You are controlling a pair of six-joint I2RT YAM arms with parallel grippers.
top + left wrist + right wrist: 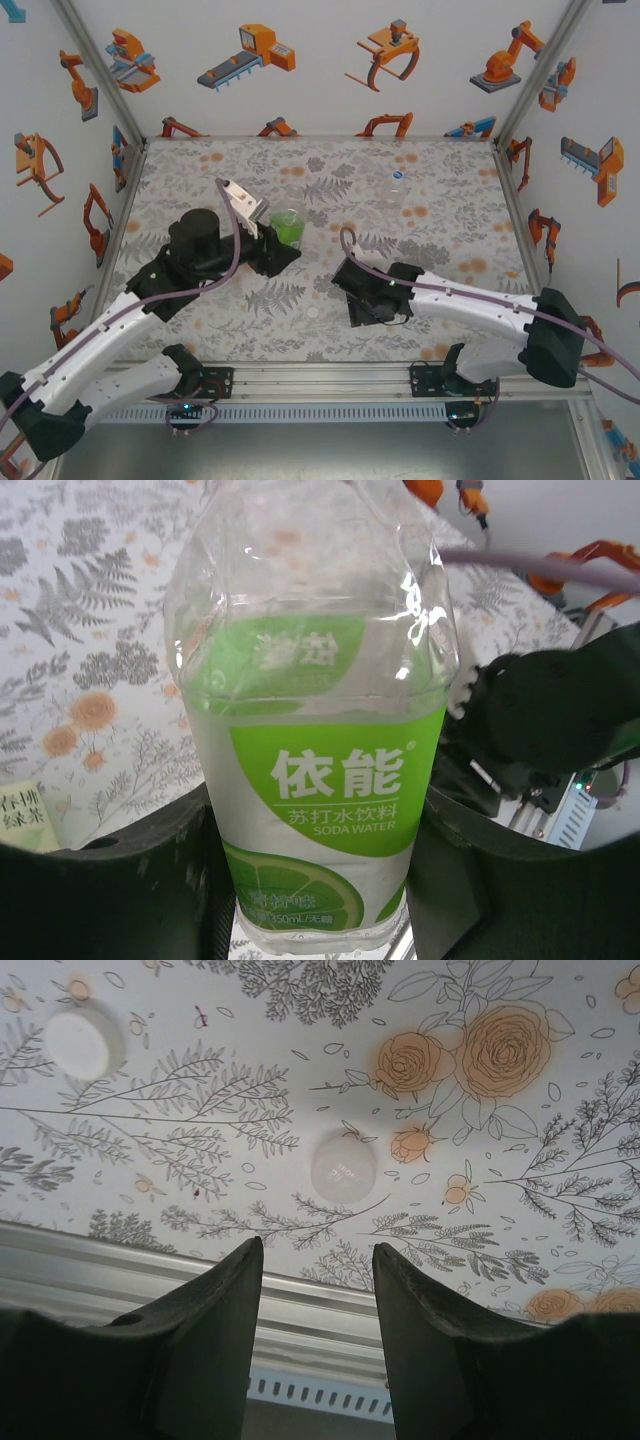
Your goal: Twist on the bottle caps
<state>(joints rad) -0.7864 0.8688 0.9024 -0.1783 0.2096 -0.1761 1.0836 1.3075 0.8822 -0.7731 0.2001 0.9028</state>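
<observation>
Left wrist, clear bottle [300, 570], bright green label [335, 780]; clamped in left gripper [315, 880]

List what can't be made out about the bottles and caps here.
Green-label bottle, left wrist view: neck cut off by the top edge, so capped or not is unknown.
Pale-label bottle, left wrist view: mostly cut off by the left edge.
Clear bottle, top view: too small to see a cap.
Nearer cap, right wrist view: which face is up is unclear.
</observation>
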